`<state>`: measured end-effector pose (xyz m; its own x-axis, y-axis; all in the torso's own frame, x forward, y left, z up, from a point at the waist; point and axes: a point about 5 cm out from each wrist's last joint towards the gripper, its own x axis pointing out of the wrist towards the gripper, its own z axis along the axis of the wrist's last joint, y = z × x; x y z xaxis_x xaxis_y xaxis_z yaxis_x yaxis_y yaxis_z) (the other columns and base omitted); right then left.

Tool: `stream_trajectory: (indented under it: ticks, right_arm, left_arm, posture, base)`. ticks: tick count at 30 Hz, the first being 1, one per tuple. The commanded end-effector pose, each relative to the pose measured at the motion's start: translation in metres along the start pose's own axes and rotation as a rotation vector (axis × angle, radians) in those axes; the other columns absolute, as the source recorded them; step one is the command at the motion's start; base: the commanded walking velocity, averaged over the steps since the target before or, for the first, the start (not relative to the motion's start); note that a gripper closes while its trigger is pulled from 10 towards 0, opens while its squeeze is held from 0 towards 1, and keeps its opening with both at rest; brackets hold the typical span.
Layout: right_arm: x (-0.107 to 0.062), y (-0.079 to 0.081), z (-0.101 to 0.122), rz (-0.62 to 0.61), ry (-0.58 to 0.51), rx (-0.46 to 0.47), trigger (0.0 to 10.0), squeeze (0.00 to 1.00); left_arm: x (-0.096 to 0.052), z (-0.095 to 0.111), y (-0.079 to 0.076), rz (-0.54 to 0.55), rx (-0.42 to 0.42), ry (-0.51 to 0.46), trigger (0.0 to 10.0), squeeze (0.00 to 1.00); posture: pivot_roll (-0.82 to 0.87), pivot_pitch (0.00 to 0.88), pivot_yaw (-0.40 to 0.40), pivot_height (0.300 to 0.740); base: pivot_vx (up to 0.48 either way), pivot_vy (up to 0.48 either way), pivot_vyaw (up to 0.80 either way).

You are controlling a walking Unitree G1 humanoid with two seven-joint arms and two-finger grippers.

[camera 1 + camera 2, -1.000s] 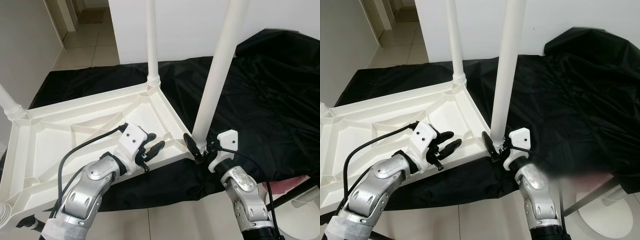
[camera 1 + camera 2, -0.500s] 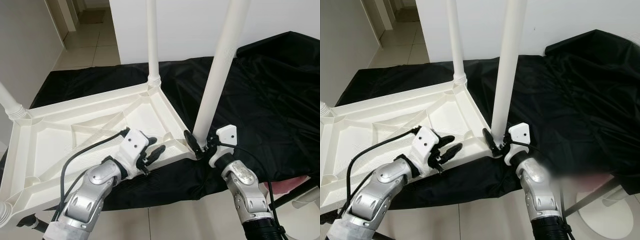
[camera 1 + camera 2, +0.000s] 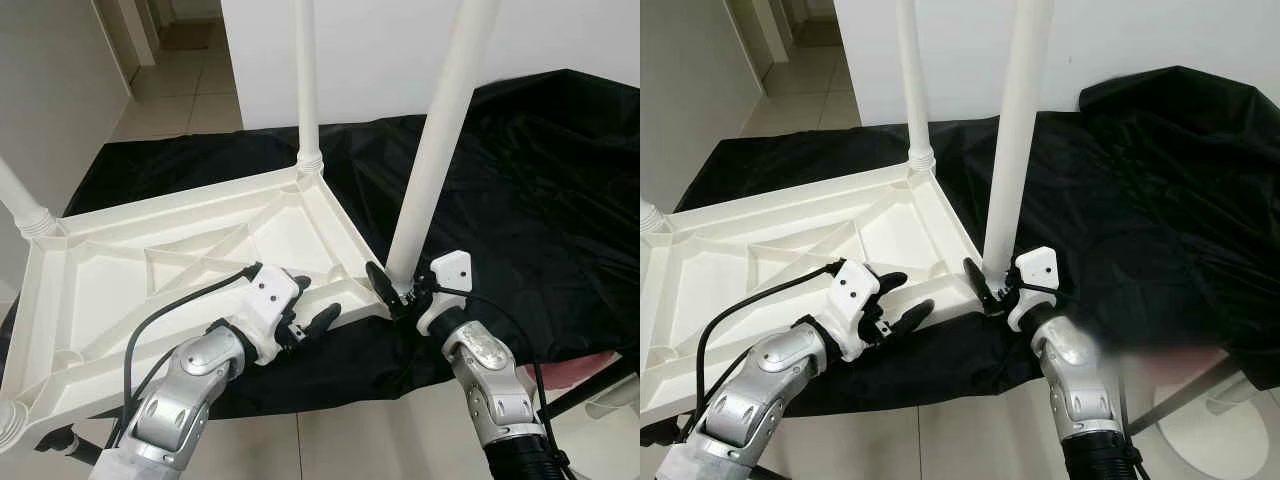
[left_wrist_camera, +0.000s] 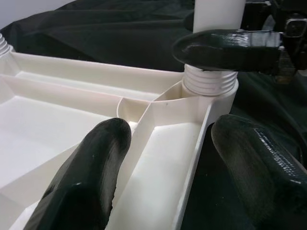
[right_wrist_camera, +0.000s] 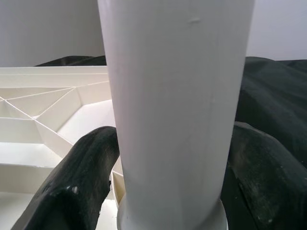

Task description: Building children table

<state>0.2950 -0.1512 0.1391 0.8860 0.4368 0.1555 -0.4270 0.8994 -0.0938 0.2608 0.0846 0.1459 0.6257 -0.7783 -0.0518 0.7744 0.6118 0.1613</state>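
A: Item: table top (image 3: 150,270), white moulded plastic, lying underside up on a black cloth (image 3: 520,190), with the ribbing exposed. Near-corner leg (image 3: 425,180) stands upright in its threaded socket at the corner closest to the robot. Far leg (image 3: 305,80) stands seated at the back corner. A third leg (image 3: 20,205) rises at the far left corner.

B: Grippers?

A: Right gripper (image 3: 397,290): its two black fingers (image 5: 81,177) are closed on the near-corner leg low down, just above the ribbed collar, one on each side. Left gripper (image 3: 312,312): fingers spread apart and straddling the table top's near rim beside that corner, one finger over the inner channel and one outside over the cloth, gripping nothing.

B: Handling note for the step in hand?

A: A judgement: the leg looks to be getting seated or tightened. Keep it true to vertical so the thread does not cross. Turn from the low grip and reset the fingers between turns. The left gripper should pinch the rim to stop the table top rotating or sliding on the slick cloth. Stop once the collar meets the socket firmly, since the plastic thread may strip.

B: Brands, labels, writing?

A: None legible on table top, legs or grippers.
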Motion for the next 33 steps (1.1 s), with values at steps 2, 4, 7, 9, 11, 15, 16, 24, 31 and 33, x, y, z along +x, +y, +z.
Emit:
stream_trajectory:
  ticks: [2,4,7,9,11,15,16,24,31,33]
  right_arm:
    - [0.004,-0.001,0.0,0.006,0.007,-0.017,10.0,0.0]
    - [0.006,-0.002,0.0,0.003,0.01,-0.019,10.0,0.0]
    - [0.008,-0.003,0.0,0.006,0.013,-0.027,10.0,0.0]
    - [0.01,-0.004,0.0,0.007,0.017,-0.029,10.0,0.0]
    - [0.01,-0.005,0.0,0.01,0.017,-0.037,10.0,0.0]
    - [0.012,-0.004,0.001,0.033,0.019,-0.057,10.0,0.0]
    - [0.013,-0.004,0.0,0.046,0.021,-0.06,10.0,0.0]
    - [0.019,0.004,-0.006,0.148,0.062,-0.088,10.0,0.0]
    - [0.02,0.011,-0.009,0.2,0.074,-0.088,10.0,0.0]
    - [0.019,0.013,-0.009,0.213,0.074,-0.082,10.0,0.0]
  left_arm:
    - [-0.002,-0.003,-0.003,-0.014,0.048,0.012,10.0,0.0]
    - [-0.002,-0.003,-0.004,-0.015,0.056,0.009,10.0,0.0]
    - [-0.002,-0.003,-0.004,-0.012,0.052,0.011,10.0,0.0]
    - [-0.002,-0.002,-0.004,-0.011,0.052,0.008,10.0,0.0]
    - [-0.002,-0.002,-0.004,-0.01,0.054,0.005,10.0,0.0]
    - [-0.002,-0.002,-0.004,-0.01,0.053,0.005,10.0,0.0]
    - [-0.002,-0.002,-0.004,-0.011,0.052,0.006,10.0,0.0]
    - [-0.001,-0.003,-0.005,-0.014,0.046,0.007,10.0,0.0]
    - [-0.002,-0.004,-0.006,-0.019,0.043,0.011,10.0,0.0]
    - [-0.002,-0.004,-0.006,-0.021,0.041,0.013,10.0,0.0]
  posture:
    - [-0.05,0.02,0.071,0.74]
    - [-0.05,0.02,0.071,0.74]
    - [-0.05,0.02,0.071,0.74]
    - [-0.05,0.02,0.071,0.74]
    - [-0.05,0.02,0.071,0.74]
    - [-0.05,0.021,0.068,0.74]
    - [-0.04,0.021,0.067,0.74]
    - [-0.04,0.019,0.066,0.74]
    - [-0.04,0.018,0.064,0.74]
    - [-0.04,0.018,0.064,0.74]
  base:
    - [0.0,0.0,0.0]
    - [0.0,0.0,0.0]
    - [0.0,0.0,0.0]
    - [0.0,0.0,0.0]
    - [0.0,0.0,0.0]
    - [0.0,0.0,0.0]
    - [0.0,0.0,0.0]
    - [0.0,0.0,0.0]
    - [0.0,0.0,0.0]
    - [0.0,0.0,0.0]
